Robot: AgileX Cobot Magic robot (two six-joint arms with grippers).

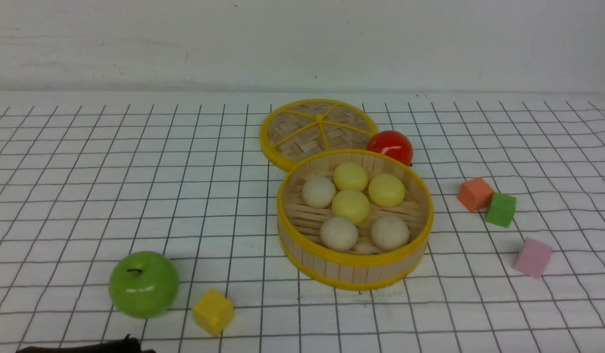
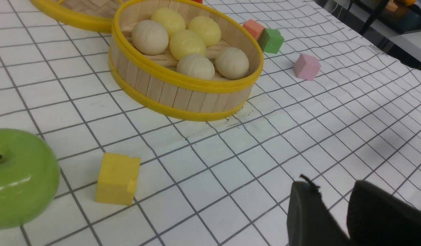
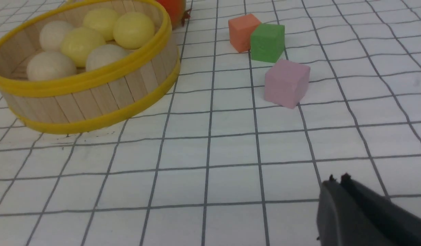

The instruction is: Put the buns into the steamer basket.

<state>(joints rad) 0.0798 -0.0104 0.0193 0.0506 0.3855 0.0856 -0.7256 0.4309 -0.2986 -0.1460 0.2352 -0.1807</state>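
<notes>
White gridded cloth covers the counter (image 1: 86, 162), which runs back to a pale wall; its far edge lies just behind the flat woven lid (image 1: 318, 131). All six buns (image 1: 351, 206) sit inside the steamer basket (image 1: 355, 267), three cream-white and three pale yellow, packed close together and below the yellow top rim. The basket stands a little right of centre, its back rim overlapping the lid's near edge in the front view, with the glossy red ball (image 1: 390, 146) just behind its right shoulder. Wide bare cloth stretches across the whole left half, broken only by the green apple (image 1: 144, 284) and the yellow cube (image 1: 213, 312) near the front edge, close to each other but apart. To the right of the basket, an orange cube (image 1: 475, 194) and a green cube (image 1: 501, 209) touch, and a pink cube (image 1: 532, 257) sits nearer, separate from them; open cloth lies between these cubes and the basket wall. The left end effector (image 2: 333, 208) hangs well above bare cloth in front of the basket, its fingers slightly parted with nothing between them. The right end effector (image 3: 338, 181) hovers over empty squares nearer than the pink cube, its fingers pressed together on nothing.
</notes>
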